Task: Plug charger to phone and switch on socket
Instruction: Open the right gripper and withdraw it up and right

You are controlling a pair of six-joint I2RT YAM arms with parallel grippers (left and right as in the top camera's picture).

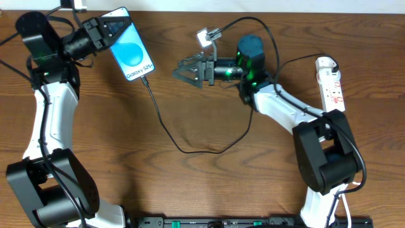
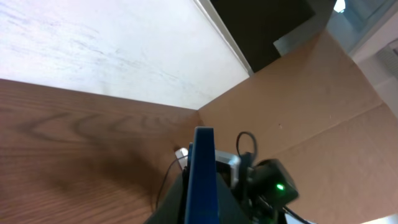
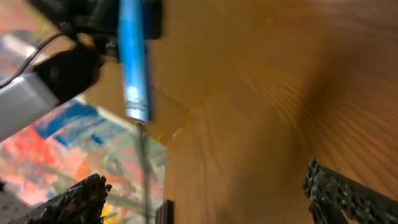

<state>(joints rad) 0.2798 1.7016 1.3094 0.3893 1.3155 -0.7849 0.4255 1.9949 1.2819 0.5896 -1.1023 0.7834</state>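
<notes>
Evenly bright overhead; right wrist view blurs the phone (image 3: 132, 56) badly.

phone (image 1: 131, 54) scrn: prob. "galaxy s25+"

Brown wood-grain worktop (image 1: 209, 183), smooth, low sheen. Glossy, glass-like light blue screen on phone (image 1: 131, 54), blue frame. Thin black charger (image 1: 166, 130) cable, matt, rubbery look. Smooth white plastic socket (image 1: 331, 82), red printed markings. Robot arm shells (image 1: 285, 107) part smooth white plastic with slight gloss, part matt black. Black right claw (image 1: 177, 69); fingers (image 3: 345, 193) rough, knobbly along the edge. Matt brown cardboard panel (image 2: 311, 99); matt white board (image 2: 93, 50) beside it, faintly scuffed.
</notes>
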